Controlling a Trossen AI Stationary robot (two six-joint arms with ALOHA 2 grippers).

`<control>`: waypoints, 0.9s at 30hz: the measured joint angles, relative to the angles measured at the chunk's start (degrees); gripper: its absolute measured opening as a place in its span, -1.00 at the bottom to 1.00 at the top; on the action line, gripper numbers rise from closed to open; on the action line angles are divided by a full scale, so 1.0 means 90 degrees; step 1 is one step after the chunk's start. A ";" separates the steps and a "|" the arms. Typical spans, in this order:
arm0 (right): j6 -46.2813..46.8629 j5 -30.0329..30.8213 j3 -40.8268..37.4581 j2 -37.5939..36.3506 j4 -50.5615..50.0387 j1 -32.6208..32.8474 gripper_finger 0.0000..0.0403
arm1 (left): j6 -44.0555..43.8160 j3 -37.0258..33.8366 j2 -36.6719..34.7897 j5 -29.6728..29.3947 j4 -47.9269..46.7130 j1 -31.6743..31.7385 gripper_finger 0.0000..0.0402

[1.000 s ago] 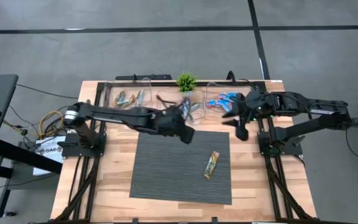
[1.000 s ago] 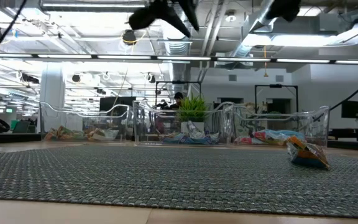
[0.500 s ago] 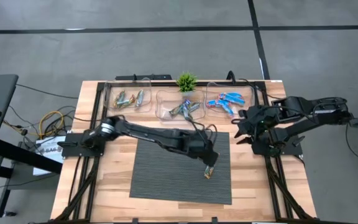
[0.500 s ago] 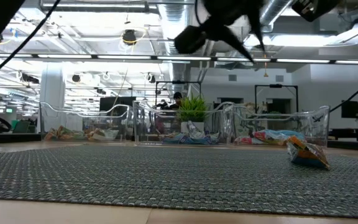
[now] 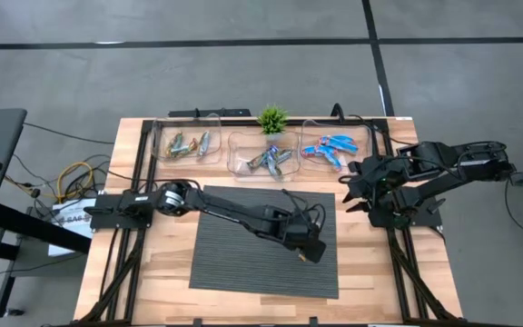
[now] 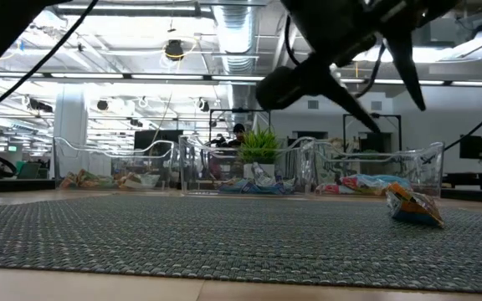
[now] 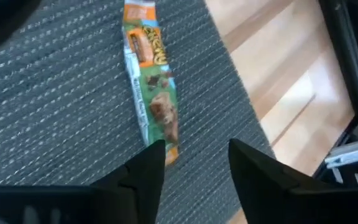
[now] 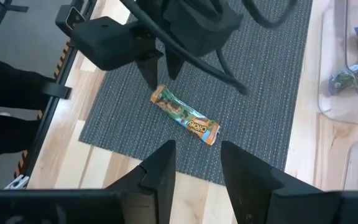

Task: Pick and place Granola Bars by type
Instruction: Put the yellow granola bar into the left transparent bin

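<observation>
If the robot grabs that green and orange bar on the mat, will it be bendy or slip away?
The bar looks flat and thin, so it probably won't roll. Its shiny wrapper may be slippery between the left gripper's open fingers, though the ribbed mat should keep it from sliding. It is likely light, and the wrapper ends could crinkle.

You have one green-and-orange granola bar (image 7: 150, 93) lying on one grey mat (image 5: 225, 245). Behind it stand three clear bins (image 5: 175, 124), each holding a few bars, too small to count. One small plant (image 5: 271, 118). Two arms.
</observation>
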 joint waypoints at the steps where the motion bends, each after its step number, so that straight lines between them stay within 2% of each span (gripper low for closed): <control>1: 0.0000 0.0000 0.0000 0.0000 0.0000 0.0000 -0.41 | -0.0029 -0.0045 -0.0007 -0.0120 0.0036 -0.0011 -0.14; 4: 0.0000 0.0006 0.0000 0.0000 0.0002 0.0000 -0.41 | -0.0042 -0.0073 -0.0008 -0.0360 -0.0226 -0.0010 -0.05; 9: 0.0002 0.0029 0.0000 0.0000 0.0007 0.0000 -0.41 | -0.0007 -0.0057 0.0117 -0.0390 0.0066 -0.0002 0.04; 13: 0.0005 0.0036 0.0000 0.0003 0.0009 0.0000 -0.41 | 0.0065 -0.0076 0.0373 -0.0115 0.0534 -0.0005 0.08; 23: 0.0007 0.0039 -0.0002 0.0005 0.0022 -0.0019 -0.41 | 0.0029 -0.0041 0.0598 0.0130 0.0188 -0.0019 0.00; 27: 0.0012 0.0036 -0.0002 0.0038 0.0005 -0.0019 -0.41 | 0.0280 0.0325 0.0506 -0.0205 -0.0465 -0.0052 -0.07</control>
